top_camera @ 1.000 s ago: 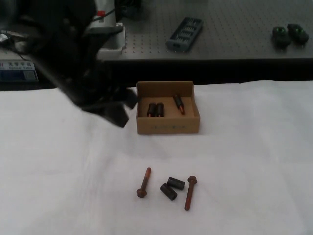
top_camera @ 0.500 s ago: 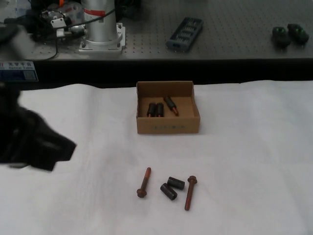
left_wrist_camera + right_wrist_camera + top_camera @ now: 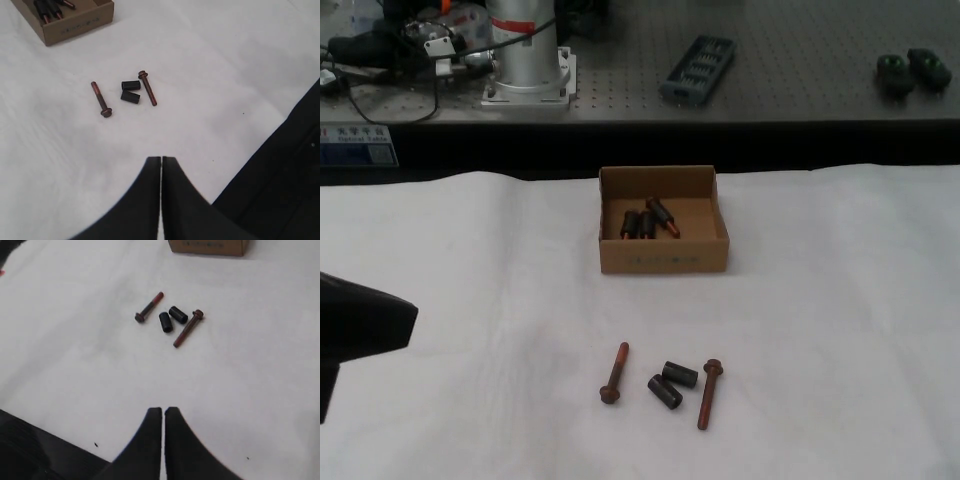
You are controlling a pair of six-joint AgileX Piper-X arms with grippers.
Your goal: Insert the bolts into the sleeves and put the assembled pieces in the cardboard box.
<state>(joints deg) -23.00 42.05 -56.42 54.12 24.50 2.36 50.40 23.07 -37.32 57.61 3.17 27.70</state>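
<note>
Two rust-coloured bolts (image 3: 616,372) (image 3: 707,393) and two short black sleeves (image 3: 680,375) (image 3: 665,391) lie loose on the white cloth, the sleeves between the bolts. Behind them stands the cardboard box (image 3: 663,260) with three assembled pieces (image 3: 645,222) inside. My left gripper (image 3: 161,160) is shut and empty, well short of the bolts (image 3: 100,99) (image 3: 147,88) and sleeves (image 3: 131,85). My right gripper (image 3: 163,410) is also shut and empty, back from the bolts (image 3: 149,307) (image 3: 188,328) and sleeves (image 3: 165,322). A dark part of an arm (image 3: 360,322) shows at the left edge.
Behind the cloth runs a dark perforated bench with a metal post (image 3: 525,50), a grey rack (image 3: 698,65) and two black-green parts (image 3: 912,70). Open white cloth lies around the loose parts. The cloth's edge (image 3: 250,165) drops off near my left gripper.
The arm beside the box has pulled back to the lower left edge. The third assembled piece in the box has rolled against the other two.
</note>
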